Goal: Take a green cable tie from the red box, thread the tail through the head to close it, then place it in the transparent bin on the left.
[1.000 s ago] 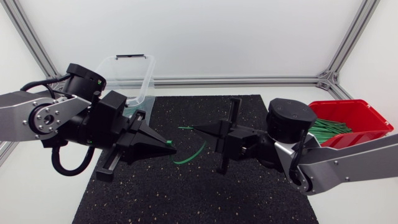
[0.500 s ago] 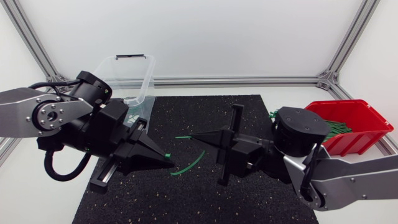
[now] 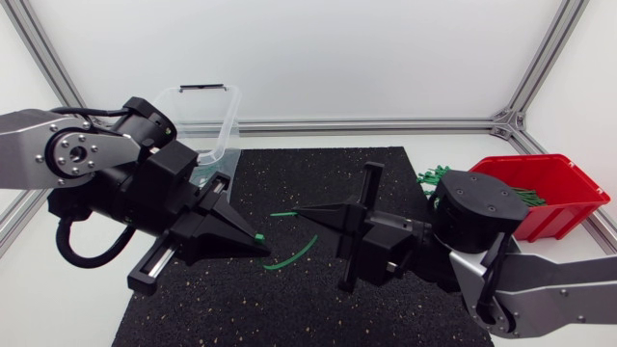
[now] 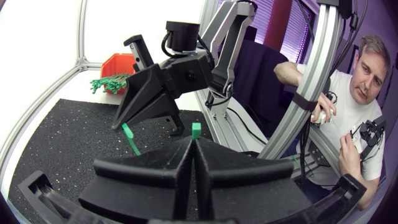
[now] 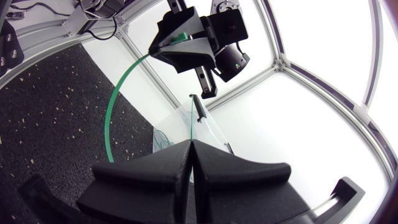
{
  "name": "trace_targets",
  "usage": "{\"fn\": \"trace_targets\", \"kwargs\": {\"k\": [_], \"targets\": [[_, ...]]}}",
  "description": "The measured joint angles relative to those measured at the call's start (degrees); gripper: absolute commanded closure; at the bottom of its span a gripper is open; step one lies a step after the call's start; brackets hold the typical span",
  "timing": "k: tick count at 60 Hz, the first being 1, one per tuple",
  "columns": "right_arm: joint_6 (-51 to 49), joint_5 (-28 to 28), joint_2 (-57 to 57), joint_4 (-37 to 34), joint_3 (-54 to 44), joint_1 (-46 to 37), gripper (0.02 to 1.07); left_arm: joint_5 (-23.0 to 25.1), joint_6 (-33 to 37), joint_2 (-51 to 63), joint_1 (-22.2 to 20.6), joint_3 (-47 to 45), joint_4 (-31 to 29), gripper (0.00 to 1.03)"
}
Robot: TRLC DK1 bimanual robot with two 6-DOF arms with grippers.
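A green cable tie (image 3: pixel 294 256) bows between my two grippers over the black mat. My left gripper (image 3: pixel 262 247) is shut on its head end (image 4: pixel 196 129), which pokes out past the fingertips. My right gripper (image 3: pixel 303 212) is shut on the tail end, and a short green tip (image 3: pixel 282 213) sticks out beyond it. In the right wrist view the cable tie (image 5: pixel 114 106) arcs from my right gripper (image 5: pixel 189 149) up to the left gripper (image 5: pixel 157 50). The red box (image 3: pixel 569 183) with green ties (image 3: pixel 511 199) stands at the right. At the back left is the transparent bin (image 3: pixel 198 120).
A bunch of green ties (image 3: pixel 434 175) hangs over the red box's left side onto the table. The black mat (image 3: pixel 289 308) covers the middle of the table. Aluminium frame posts (image 3: pixel 535 67) rise at the back corners.
Both grippers have shifted a little toward the table's front, still shut on the cable tie. The right arm's body has drawn back to the right and the left arm has turned slightly.
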Motion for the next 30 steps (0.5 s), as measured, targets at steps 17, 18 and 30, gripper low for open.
{"fn": "trace_targets", "kwargs": {"k": [17, 18, 30], "targets": [[-0.2, 0.7, 0.0, 0.0, -0.4, 1.4, 1.01, 0.2, 0.7, 0.9, 0.0, 0.0, -0.6, 1.00], [-0.2, 0.7, 0.0, 0.0, -0.4, 1.3, 1.01, 0.2, 0.9, 1.0, 0.0, 0.0, -0.7, 1.00], [-0.3, 1.5, -1.0, 0.0, -0.4, 1.3, 1.01, 0.2, 2.4, 1.2, 0.2, 0.1, -1.9, 1.00]]}}
